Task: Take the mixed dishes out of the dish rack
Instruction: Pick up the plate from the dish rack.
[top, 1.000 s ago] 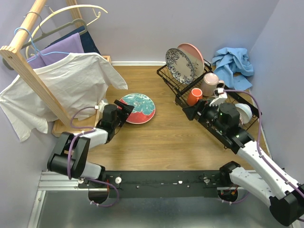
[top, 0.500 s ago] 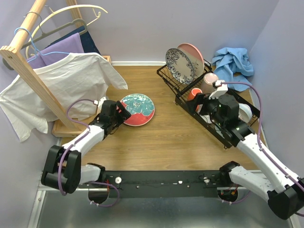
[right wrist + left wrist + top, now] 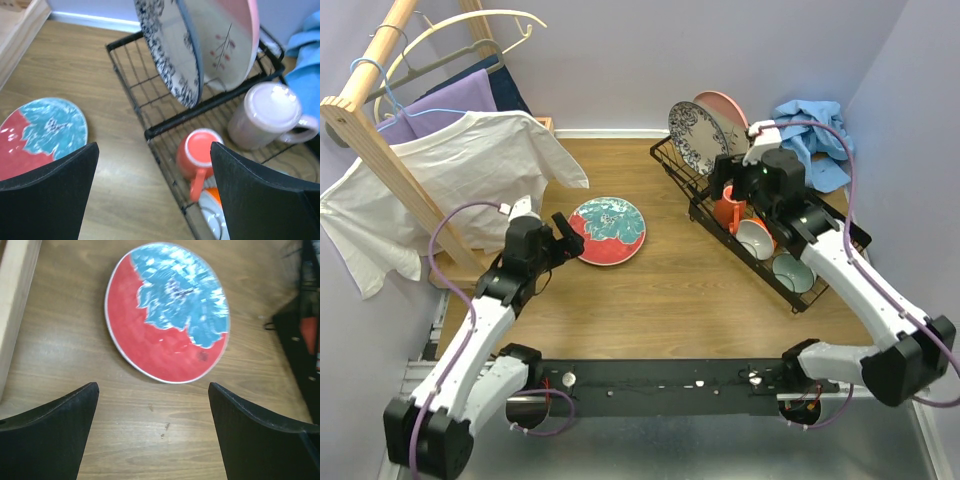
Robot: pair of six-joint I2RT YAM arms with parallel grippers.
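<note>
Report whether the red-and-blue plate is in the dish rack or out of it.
Out. The round red-and-blue plate lies flat on the wooden table, clear of the black wire dish rack.

No legible text, labels, brands or nos. anywhere in views.

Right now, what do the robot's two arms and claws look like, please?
The left arm and right arm have white shells and black joints, each trailed by a purple cable. The left claw and right claw have broad, matte black fingers; no markings show.
</note>
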